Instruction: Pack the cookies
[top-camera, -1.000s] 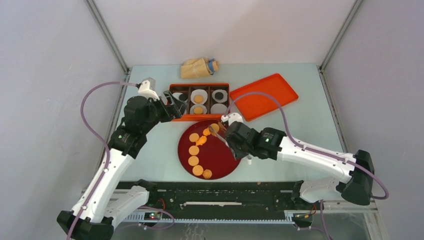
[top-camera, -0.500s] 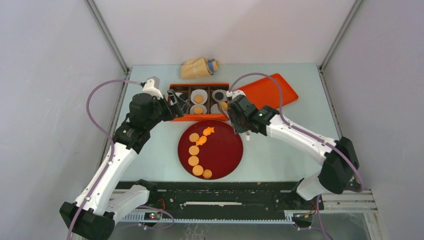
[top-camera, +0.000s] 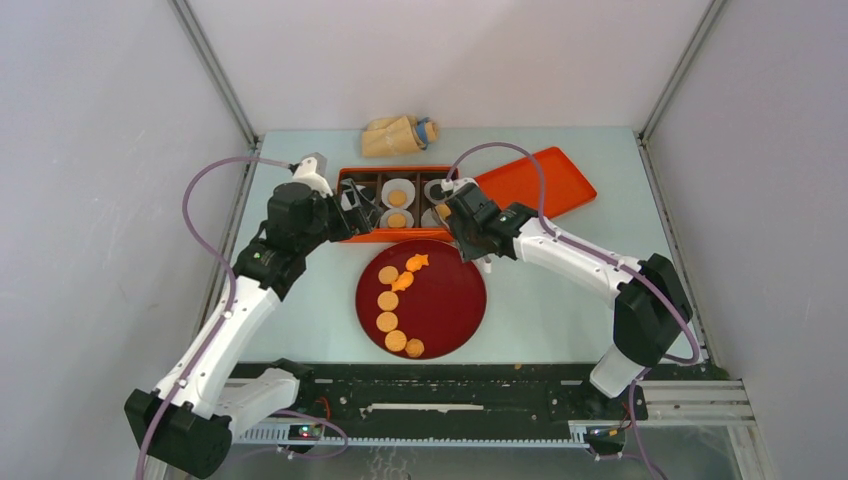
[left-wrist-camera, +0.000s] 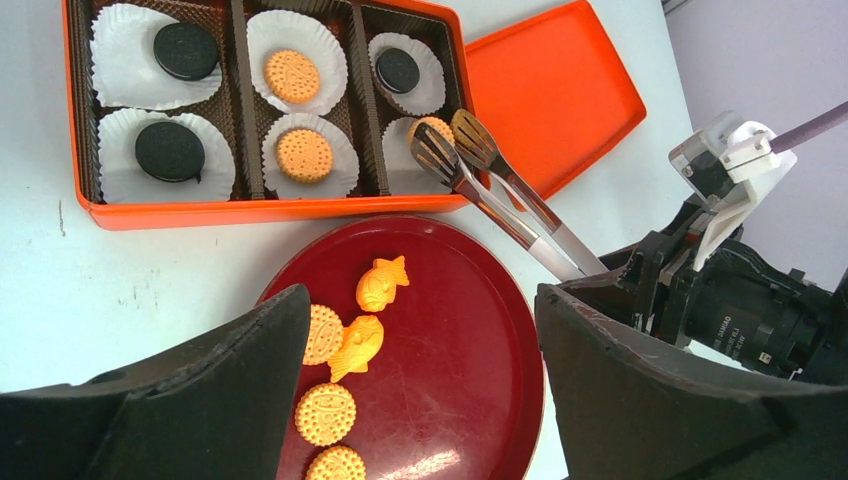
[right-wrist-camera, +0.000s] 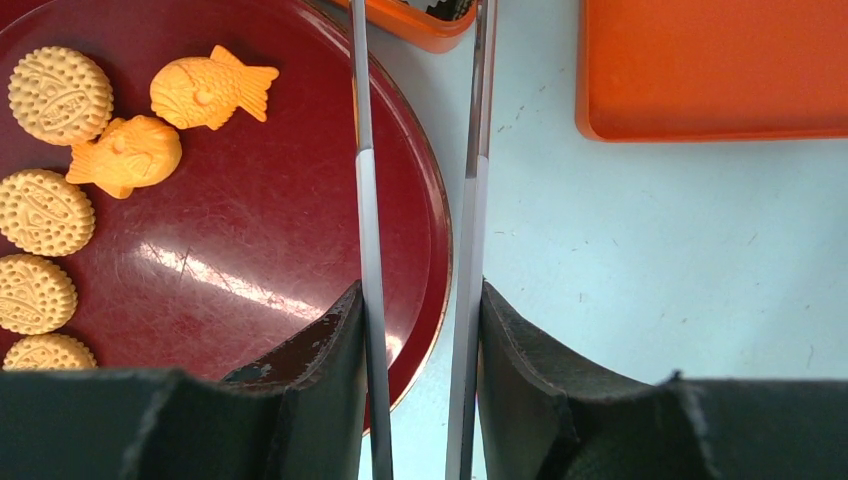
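An orange box (top-camera: 400, 237) holds white liners with black cookies (left-wrist-camera: 170, 150) and tan cookies (left-wrist-camera: 304, 155). My right gripper (right-wrist-camera: 420, 400) is shut on metal tongs (right-wrist-camera: 362, 200). In the left wrist view the tongs (left-wrist-camera: 500, 195) reach over the box's near right liner, with a tan cookie (left-wrist-camera: 430, 127) at their tips. Several tan cookies (top-camera: 388, 298) and two orange fish-shaped pieces (right-wrist-camera: 210, 88) lie on the dark red plate (top-camera: 450, 300). My left gripper (left-wrist-camera: 420, 300) is open and empty, above the plate's far left side by the box (left-wrist-camera: 270, 210).
The orange lid (top-camera: 530, 185) lies right of the box, touching its corner. A tan bag (top-camera: 398, 135) lies at the back of the table. White walls close in on three sides.
My right arm has swung the tongs with a tan cookie from the plate's far edge up to the box's right compartment. My left gripper has shifted slightly to the right.
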